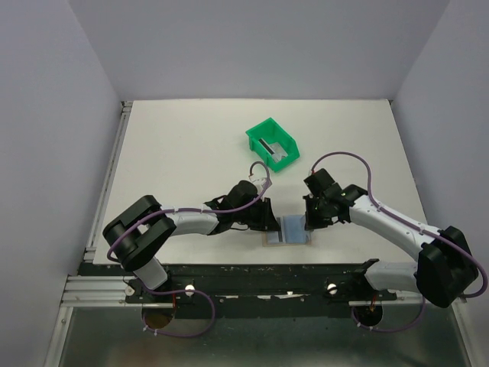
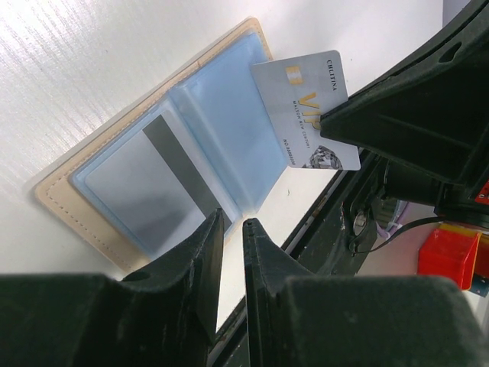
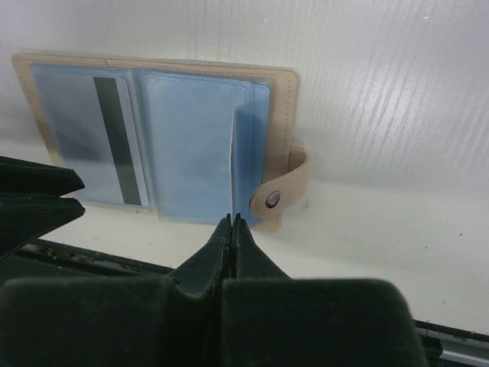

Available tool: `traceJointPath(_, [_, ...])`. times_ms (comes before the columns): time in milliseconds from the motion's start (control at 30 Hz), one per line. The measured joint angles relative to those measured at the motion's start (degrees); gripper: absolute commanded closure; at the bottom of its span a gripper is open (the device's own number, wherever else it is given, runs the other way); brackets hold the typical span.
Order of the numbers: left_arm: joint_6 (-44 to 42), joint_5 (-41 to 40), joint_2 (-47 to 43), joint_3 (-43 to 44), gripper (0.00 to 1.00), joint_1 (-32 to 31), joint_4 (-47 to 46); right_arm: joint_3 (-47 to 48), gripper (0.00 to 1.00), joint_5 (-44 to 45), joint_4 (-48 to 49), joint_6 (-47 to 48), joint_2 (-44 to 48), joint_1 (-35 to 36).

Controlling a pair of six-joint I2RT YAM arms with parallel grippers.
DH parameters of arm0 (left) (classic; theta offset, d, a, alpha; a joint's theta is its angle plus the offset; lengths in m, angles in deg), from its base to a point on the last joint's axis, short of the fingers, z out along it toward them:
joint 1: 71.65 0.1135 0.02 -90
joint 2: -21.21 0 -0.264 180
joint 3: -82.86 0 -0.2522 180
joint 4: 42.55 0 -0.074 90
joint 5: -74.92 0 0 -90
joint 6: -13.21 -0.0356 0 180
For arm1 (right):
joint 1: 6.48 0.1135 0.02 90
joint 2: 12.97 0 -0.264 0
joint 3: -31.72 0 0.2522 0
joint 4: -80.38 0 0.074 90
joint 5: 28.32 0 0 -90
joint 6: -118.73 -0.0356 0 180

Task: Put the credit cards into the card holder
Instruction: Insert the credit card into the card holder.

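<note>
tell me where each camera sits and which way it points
Top external: above and behind the bases, looking down on left arm, right arm, white table and green plastic bin.
Left wrist: low, facing past the left jaws at the open tan folding card holder; right jaws hold a silver-grey VIP card.
Right wrist: along the right jaws, same holder, card edge-on.
All share the holder.
</note>
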Motion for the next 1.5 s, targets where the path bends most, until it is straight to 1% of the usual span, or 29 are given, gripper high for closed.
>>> traceJointPath(600, [0.02,0.24,0.94,0.09,0.72,0.0,-0.02,0.0,1.0,4.42,-2.1,-0.44,0.9,0.0])
traceJointPath(1067, [0.02,0.26,1.18,0.09,0.73,0.0,-0.02,0.0,1.0,3.19,-1.22,-0.42,0.72,0.0])
traceJointPath(1500, [0.04,0.37,1.33,0.09,0.73,0.0,-0.04,-0.02,1.0,-0.09,0.17,-0.17,-0.52,0.0])
